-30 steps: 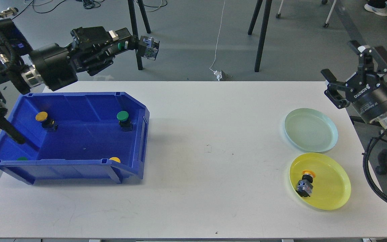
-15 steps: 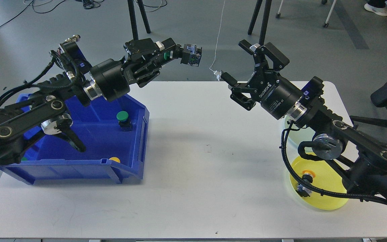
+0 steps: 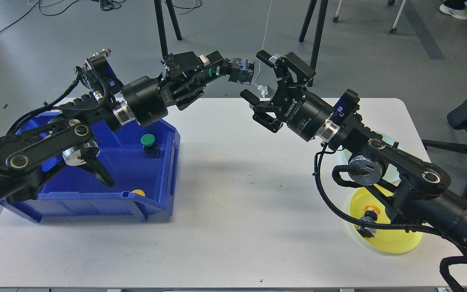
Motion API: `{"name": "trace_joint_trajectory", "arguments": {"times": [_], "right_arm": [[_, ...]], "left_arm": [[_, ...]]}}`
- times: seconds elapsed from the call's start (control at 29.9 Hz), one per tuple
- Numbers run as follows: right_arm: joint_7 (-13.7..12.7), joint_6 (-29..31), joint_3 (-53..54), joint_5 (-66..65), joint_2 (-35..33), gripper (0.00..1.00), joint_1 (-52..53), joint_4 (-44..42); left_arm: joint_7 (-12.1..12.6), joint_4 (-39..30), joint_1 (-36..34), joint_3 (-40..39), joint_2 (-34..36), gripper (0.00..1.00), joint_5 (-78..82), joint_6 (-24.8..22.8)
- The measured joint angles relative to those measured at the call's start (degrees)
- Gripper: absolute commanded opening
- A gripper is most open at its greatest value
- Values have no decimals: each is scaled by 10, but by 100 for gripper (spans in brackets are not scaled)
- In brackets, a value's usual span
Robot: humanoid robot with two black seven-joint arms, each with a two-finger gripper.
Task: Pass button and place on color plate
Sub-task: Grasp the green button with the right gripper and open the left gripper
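Observation:
My left gripper (image 3: 222,69) is shut on a green button (image 3: 241,74), held high over the table's back edge with its grey contact block pointing right. My right gripper (image 3: 265,77) is open, its fingers spread just right of the button and not touching it. A blue bin (image 3: 164,202) on the left holds a green button (image 3: 148,142) and a yellow button (image 3: 138,192) near its front wall. The yellow plate (image 3: 395,243) at the right front holds a yellow button (image 3: 369,221). The pale green plate (image 3: 397,172) is mostly hidden behind my right arm.
The white table (image 3: 237,211) spans the view. Black tripod legs (image 3: 316,36) stand on the floor behind it. A white cable (image 3: 262,44) hangs down behind the grippers. My right arm lies across the table's right side, over the plates.
My left gripper has carried the green button rightward toward the table's middle. My right arm has swung in from the right, and its open gripper now stands close beside the button.

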Motion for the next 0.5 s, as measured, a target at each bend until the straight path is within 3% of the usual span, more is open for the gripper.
{"name": "trace_joint_trajectory", "arguments": {"times": [0.17, 0.3, 0.33, 0.4, 0.5], "right_arm": [[0, 0, -1, 0, 11, 75, 2, -5], [1, 0, -1, 1, 11, 51, 2, -3], [1, 0, 0, 1, 10, 43, 2, -3], [2, 0, 2, 2, 8, 18, 2, -1], [2, 0, 4, 2, 7, 0, 2, 1]], "left_arm": [[0, 0, 0, 0, 0, 6, 0, -1], [0, 0, 0, 0, 0, 6, 0, -2], [0, 0, 0, 0, 0, 6, 0, -2], [0, 1, 0, 0, 1, 7, 0, -3], [0, 1, 1, 0, 3, 11, 0, -5]]}}
